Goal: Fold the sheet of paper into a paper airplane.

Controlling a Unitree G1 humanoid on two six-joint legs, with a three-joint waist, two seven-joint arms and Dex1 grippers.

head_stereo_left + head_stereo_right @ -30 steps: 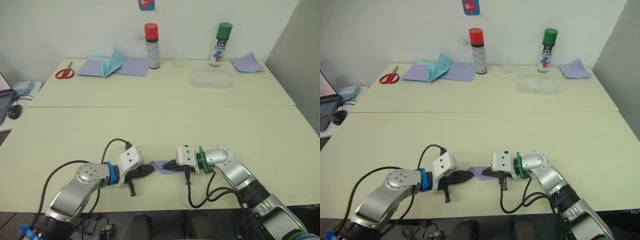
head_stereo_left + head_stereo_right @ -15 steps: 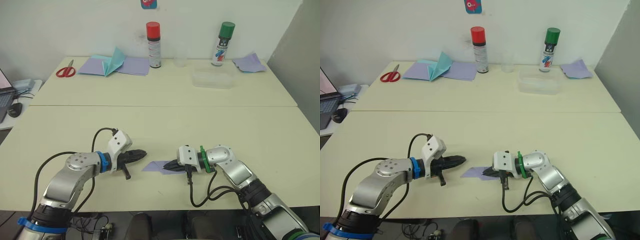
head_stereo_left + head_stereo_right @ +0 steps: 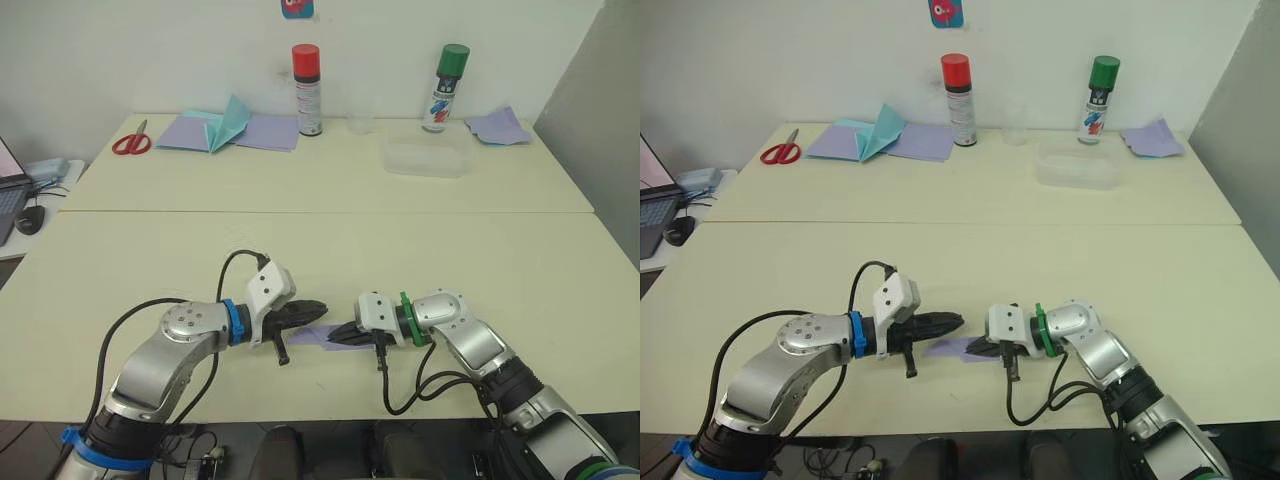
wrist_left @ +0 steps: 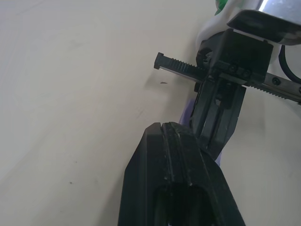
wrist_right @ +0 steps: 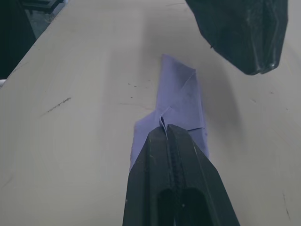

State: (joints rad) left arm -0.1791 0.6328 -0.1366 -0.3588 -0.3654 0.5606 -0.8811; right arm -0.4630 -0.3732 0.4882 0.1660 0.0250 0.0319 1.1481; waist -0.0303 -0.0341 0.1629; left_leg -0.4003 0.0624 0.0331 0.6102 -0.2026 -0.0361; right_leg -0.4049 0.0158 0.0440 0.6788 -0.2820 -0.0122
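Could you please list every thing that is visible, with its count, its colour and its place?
paper airplane: 1, lavender, near table front, pinched by the right gripper
scissors: 1, red handles, far table left
flat sheets: lavender, count unclear, far table, left of the red-capped can
pointed paper shape: 1, teal, on those sheets
spray cans: 2, red cap and green cap, by the wall
cup: 1, clear, between the cans
container: 1, clear, far table right
rumpled scrap: 1, lavender, far right
left gripper: black, shut, beside the airplane
right gripper: black, shut on the airplane
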